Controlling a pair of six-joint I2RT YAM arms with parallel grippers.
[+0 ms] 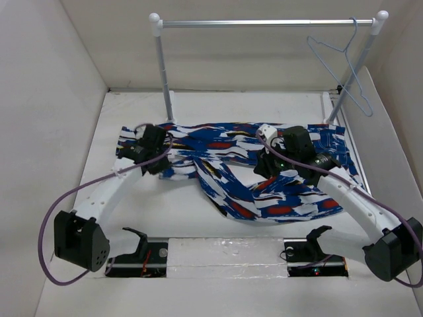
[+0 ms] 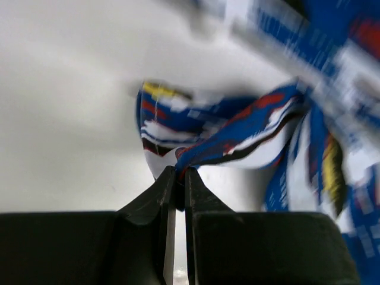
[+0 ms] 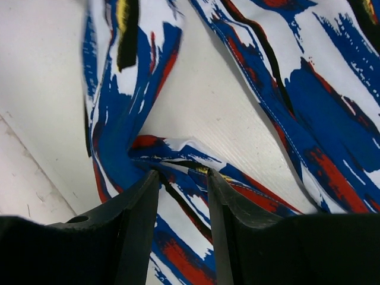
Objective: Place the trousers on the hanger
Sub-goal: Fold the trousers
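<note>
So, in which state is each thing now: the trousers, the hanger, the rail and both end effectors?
trousers: lying crumpled, not on the hanger.
hanger: hooked on the rail, empty.
rail: upright, carrying only the hanger.
left end effector: shut on a fold of the trousers.
right end effector: open, jaws astride a trouser fold.

I count one pair of trousers [image 1: 264, 191] on one bench [image 1: 198, 221], and one light-blue wire hanger [image 1: 344, 51]. There's one silver rail [image 1: 264, 23] on two white posts, the left post [image 1: 163, 72] and the right post [image 1: 369, 41]. My top view shows two arms, the left arm [image 1: 109, 195] and the right arm [image 1: 353, 198]. There are two purple cables, the left cable [image 1: 41, 238] and the right cable [image 1: 370, 196].
</note>
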